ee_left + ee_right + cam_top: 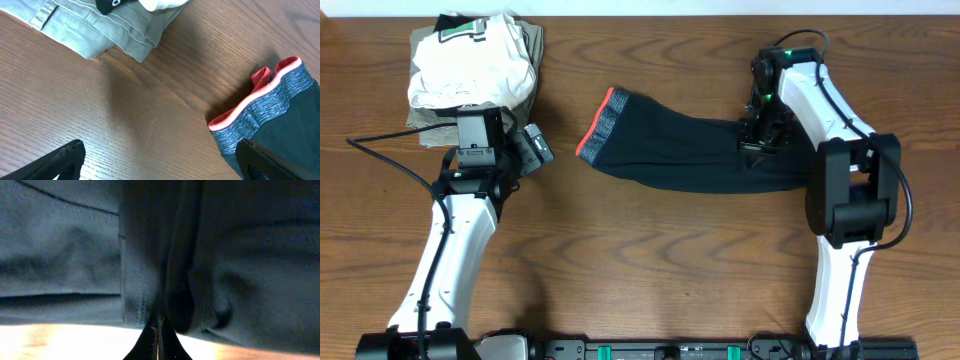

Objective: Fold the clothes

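Pants (690, 150): black, lying long on the table (650, 260), leg end folded back under the right fingers, grey-and-red waistband (270, 100) just ahead of the left fingers, to one side
Right gripper (159, 325): fingers pressed together, a crease of black cloth gathered at their tips, seemingly pinched
Left gripper (160, 162): fingers wide apart, holding nothing, hovering above bare wood
Done: legs appear laid together lengthwise
Left: leg ends already folded back over the pants; probably folded end to the waistband, then halving
Containers: none visible; folded stack (470, 70) sits loose beyond the left fingers
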Controlling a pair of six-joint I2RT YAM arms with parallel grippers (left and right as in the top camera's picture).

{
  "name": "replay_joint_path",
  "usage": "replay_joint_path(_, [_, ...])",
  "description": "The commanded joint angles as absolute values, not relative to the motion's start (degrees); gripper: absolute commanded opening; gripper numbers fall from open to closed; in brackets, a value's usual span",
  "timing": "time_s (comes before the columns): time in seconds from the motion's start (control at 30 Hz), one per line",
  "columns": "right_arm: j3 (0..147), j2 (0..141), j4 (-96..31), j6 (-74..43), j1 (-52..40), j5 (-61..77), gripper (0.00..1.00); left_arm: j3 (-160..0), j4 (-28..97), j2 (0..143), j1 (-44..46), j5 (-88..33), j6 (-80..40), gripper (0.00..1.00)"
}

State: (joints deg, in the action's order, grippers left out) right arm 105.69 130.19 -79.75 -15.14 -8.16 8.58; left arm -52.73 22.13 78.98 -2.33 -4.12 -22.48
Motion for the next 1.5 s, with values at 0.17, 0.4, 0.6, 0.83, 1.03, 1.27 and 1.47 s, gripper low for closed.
replay_joint_path(0.17, [105.7,126.9,-80.6,-16.3,-10.9,8.3,0.01,-52.4,22.2,78.8,-2.6,-4.0,-22.2,0.98])
replay_joint_path(0.4, [105.8,123.7,-78.4,-17.3,-10.6,-0.7,0.33,-52.3,22.3,78.8,-2.6,-4.0,-22.2,0.98])
replay_joint_path(0.6, [105.6,123.0,-77.0,-13.4,-7.9,-4.2,0.68,-52.3,22.2,78.8,-2.6,-4.0,-22.2,0.98])
replay_joint_path(0.83, [105.0,123.9,-76.7,-9.1,-8.2,-1.9,0.54,-52.3,22.2,78.8,-2.6,-4.0,-22.2,0.98])
replay_joint_path(1.03, [103.2,124.0,-74.2,-8.2,-8.8,-1.7,0.48,-52.4,22.2,78.8,-2.6,-4.0,-22.2,0.98])
replay_joint_path(1.27, [96.9,124.0,-69.5,-3.4,-8.8,-1.1,0.47,-52.3,22.2,78.8,-2.6,-4.0,-22.2,0.98])
replay_joint_path(1.47, [96.4,124.0,-67.9,-1.0,-9.2,-1.0,0.44,-52.4,22.3,78.8,-2.6,-4.0,-22.2,0.98])
